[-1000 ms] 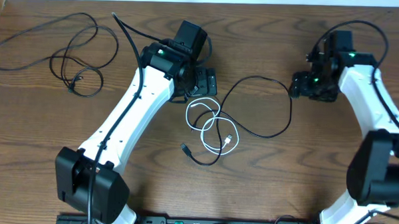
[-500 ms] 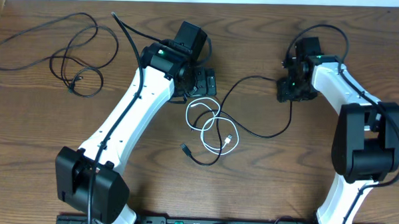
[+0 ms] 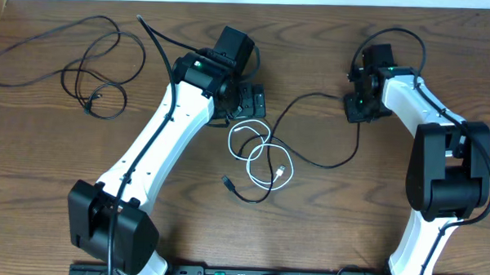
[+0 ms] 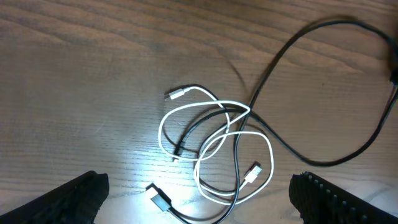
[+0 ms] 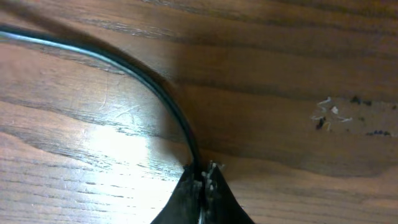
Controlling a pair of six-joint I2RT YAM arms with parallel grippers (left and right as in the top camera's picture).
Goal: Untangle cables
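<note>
Jaws first: the right gripper (image 5: 200,186) is clamping shut on the far bend of a black cable (image 5: 155,87), while the left gripper (image 3: 248,101) is hanging wide open, holding nothing, just above the knot. That black cable is arcing across the table (image 3: 390,200) and threading through the loops of the white cable (image 4: 160,132) at centre. The second black cable (image 3: 84,62) is lying well apart at the far left, so that one looks freed. The white and black pair are remaining to be pulled apart.
</note>
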